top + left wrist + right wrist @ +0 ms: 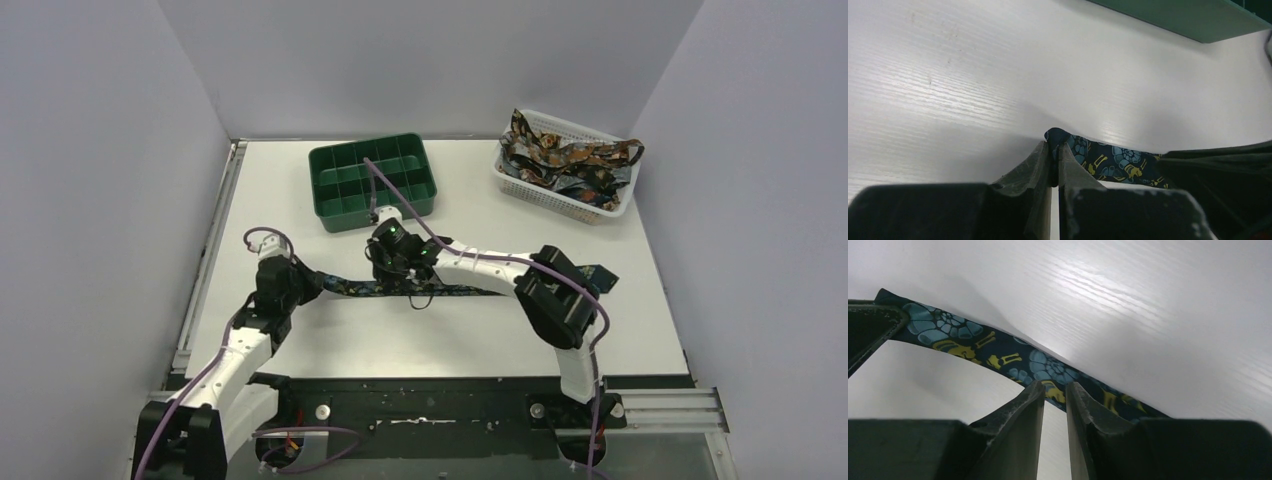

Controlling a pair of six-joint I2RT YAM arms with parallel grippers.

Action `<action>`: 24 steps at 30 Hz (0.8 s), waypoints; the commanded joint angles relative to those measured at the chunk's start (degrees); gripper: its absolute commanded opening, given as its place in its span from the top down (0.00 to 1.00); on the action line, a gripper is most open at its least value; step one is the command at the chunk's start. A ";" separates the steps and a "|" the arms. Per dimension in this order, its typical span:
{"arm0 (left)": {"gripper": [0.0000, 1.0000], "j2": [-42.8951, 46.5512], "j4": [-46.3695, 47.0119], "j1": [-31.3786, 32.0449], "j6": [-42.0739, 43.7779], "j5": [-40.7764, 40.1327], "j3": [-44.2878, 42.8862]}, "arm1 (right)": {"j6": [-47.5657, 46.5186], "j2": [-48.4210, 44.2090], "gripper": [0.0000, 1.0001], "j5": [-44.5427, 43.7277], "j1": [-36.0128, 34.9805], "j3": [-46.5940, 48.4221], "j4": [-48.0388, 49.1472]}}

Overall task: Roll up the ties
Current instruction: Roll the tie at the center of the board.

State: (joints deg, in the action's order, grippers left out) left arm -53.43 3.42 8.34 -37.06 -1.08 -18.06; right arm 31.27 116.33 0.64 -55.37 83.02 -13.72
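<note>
Left end effector (pixel 1054 148) clamps one tip of a long navy, blue-and-yellow-patterned fabric necktie (pixel 1113 162); right end effector (pixel 1054 388) is over it further along.

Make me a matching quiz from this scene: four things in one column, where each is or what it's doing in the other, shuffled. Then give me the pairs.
Column one
1. green tray
2. white basket
3. tie on the table
4. left gripper

Column two
A. stretched out left to right, nearer than the tray
B. far right, heaped with ties
C. shut on the tie's end
D. far side, centre

Pairs: 1-D, 2-B, 3-A, 4-C
</note>
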 commanded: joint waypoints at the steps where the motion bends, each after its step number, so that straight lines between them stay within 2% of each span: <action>1: 1.00 0.04 -2.33 1.99 2.72 -5.71 -3.37 | 0.21 -7.32 0.75 -1.11 1.14 -5.53 3.80; 13: 1.00 -3.34 -6.00 13.17 4.37 -17.67 -7.85 | 3.28 -5.05 0.76 1.59 1.07 -8.84 6.46; 24: 1.00 -6.58 -6.36 21.53 6.26 -24.98 -10.08 | 8.93 -3.83 0.77 4.71 3.03 -11.83 10.02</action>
State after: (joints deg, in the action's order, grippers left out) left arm -58.94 -3.29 27.62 -32.27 -21.80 -25.06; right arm 36.60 111.81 3.44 -53.54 72.86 -8.01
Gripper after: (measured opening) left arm 0.039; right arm 0.235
